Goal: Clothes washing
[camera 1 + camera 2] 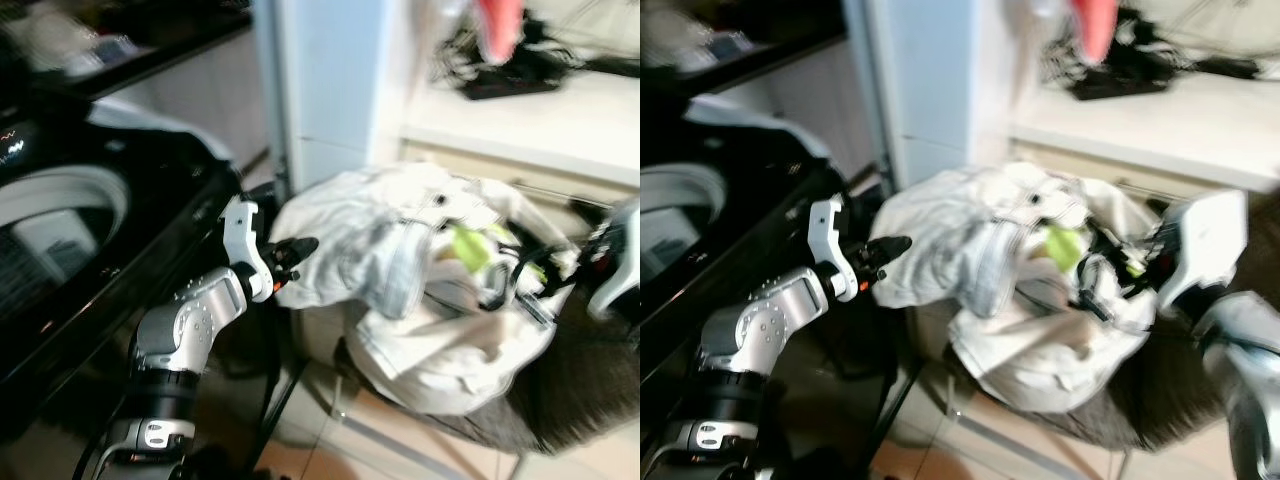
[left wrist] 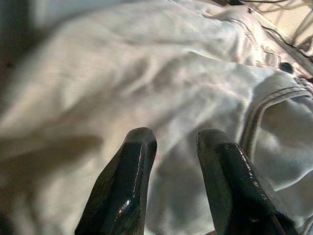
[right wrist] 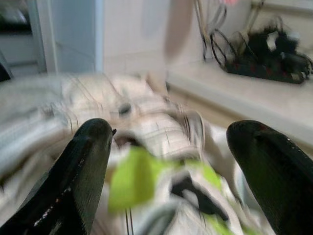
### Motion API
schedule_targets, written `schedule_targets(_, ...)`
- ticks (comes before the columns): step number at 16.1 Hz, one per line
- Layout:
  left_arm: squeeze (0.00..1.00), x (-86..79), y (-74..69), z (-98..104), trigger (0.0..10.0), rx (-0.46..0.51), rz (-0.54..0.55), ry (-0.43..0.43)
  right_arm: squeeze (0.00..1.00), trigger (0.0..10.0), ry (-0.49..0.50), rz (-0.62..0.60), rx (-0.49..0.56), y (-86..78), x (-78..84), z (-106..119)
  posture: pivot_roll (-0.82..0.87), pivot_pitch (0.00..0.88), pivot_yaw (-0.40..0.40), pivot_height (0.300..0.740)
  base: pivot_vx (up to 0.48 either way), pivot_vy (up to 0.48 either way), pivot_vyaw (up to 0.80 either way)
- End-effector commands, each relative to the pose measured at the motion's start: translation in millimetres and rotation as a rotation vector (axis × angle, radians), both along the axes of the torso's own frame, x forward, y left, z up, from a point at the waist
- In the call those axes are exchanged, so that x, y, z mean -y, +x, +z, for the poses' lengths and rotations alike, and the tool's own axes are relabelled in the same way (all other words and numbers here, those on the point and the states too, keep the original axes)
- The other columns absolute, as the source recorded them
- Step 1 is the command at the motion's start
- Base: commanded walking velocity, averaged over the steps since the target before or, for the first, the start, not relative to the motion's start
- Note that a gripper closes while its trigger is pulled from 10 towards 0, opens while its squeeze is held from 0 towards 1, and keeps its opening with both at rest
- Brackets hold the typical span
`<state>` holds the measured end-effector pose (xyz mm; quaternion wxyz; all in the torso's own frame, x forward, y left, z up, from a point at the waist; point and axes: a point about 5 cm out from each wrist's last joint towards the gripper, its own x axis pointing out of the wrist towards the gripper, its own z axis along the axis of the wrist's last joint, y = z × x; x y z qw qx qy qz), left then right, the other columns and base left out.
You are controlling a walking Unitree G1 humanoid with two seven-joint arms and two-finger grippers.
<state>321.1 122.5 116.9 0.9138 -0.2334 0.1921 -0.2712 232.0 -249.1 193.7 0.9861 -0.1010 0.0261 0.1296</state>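
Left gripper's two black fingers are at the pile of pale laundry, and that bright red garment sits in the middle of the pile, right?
Not quite. The left gripper is at the edge of the pile of pale laundry, but the garment in the middle of the pile is bright yellow-green, not red, as the left eye view shows.

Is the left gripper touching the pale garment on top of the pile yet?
Cannot tell. In the left eye view the left gripper reaches the pale garment's edge, but blur hides any gap. The left wrist view shows cloth past the fingertips, contact unclear.
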Motion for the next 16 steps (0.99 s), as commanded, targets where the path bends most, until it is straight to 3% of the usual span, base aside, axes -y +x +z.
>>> schedule_targets(1,1.0,6.9,0.6,-4.2,10.0,-0.065,-0.019,-0.079,0.0,10.0,0.02,-0.024,-0.017,-0.5,1.6,-9.7,-0.12,0.0,0.074,0.74,0.0,0.0,0.0)
schedule_targets(2,1.0,12.6,-1.2,-10.6,10.0,-0.093,-0.053,-0.113,0.0,10.0,0.058,-0.077,0.003,1.9,4.7,-10.6,-0.13,0.0,0.075,0.74,0.0,0.0,0.0)
schedule_targets(4,1.0,10.7,5.0,-20.0,10.0,-0.09,0.027,-0.089,0.0,10.0,0.123,-0.062,0.054,4.9,-0.9,-1.6,-0.14,0.0,0.082,0.74,0.0,0.0,0.0)
schedule_targets(7,1.0,3.2,11.3,-18.7,10.0,-0.033,0.107,-0.056,0.0,10.0,0.09,-0.003,0.068,0.5,-4.7,0.1,-0.14,0.0,0.082,0.74,0.0,0.0,0.0)
schedule_targets(8,0.9,3.6,11.9,-14.5,10.0,0.0,0.097,-0.066,0.0,10.0,0.079,-0.002,0.07,0.7,-4.8,0.2,-0.14,0.0,0.083,0.74,0.0,0.0,0.0)
schedule_targets(9,0.0,3.2,13.7,-5.8,10.0,0.065,0.096,-0.086,0.0,10.0,0.068,-0.009,0.086,3.0,-5.3,3.6,-0.15,0.0,0.083,0.74,0.0,0.0,0.0)
schedule_targets(10,0.0,-8.3,22.9,37.5,10.0,0.345,0.218,-0.039,0.0,10.0,0.058,-0.059,0.116,16.0,-8.2,21.3,-0.15,0.0,0.087,0.74,0.0,0.0,0.0)
schedule_targets(11,0.0,-14.8,25.7,55.5,10.0,0.488,0.265,0.198,0.0,10.0,-0.035,-0.072,0.078,23.7,-12.6,24.8,-0.15,0.0,0.087,0.74,0.0,0.0,0.0)
schedule_targets(12,0.0,-17.5,23.8,63.4,10.0,0.566,0.255,0.376,0.0,10.0,-0.075,-0.064,0.105,29.7,-21.7,30.3,-0.13,0.0,0.077,0.74,0.0,0.0,0.0)
schedule_targets(13,0.0,-19.9,20.9,65.2,10.0,0.57,0.257,0.406,0.0,10.0,-0.026,-0.066,0.119,34.4,-29.5,32.4,-0.13,0.0,0.077,0.74,0.0,0.0,0.0)
schedule_targets(14,0.0,-23.2,17.9,59.5,10.0,0.463,0.296,0.41,0.0,10.0,-0.019,-0.101,0.092,40.0,-38.9,25.5,-0.11,0.0,0.059,0.74,0.0,0.0,0.0)
schedule_targets(15,0.0,-23.6,13.9,58.5,10.0,0.452,0.307,0.424,0.0,10.0,-0.033,-0.106,0.087,42.7,-44.0,21.0,-0.09,0.0,0.045,0.74,0.0,0.0,0.0)
schedule_targets(16,0.0,-24.1,6.2,61.1,10.0,0.504,0.327,0.412,0.0,10.0,-0.08,-0.127,0.113,45.4,-48.8,16.0,-0.07,0.0,0.023,0.74,0.0,0.0,0.0)
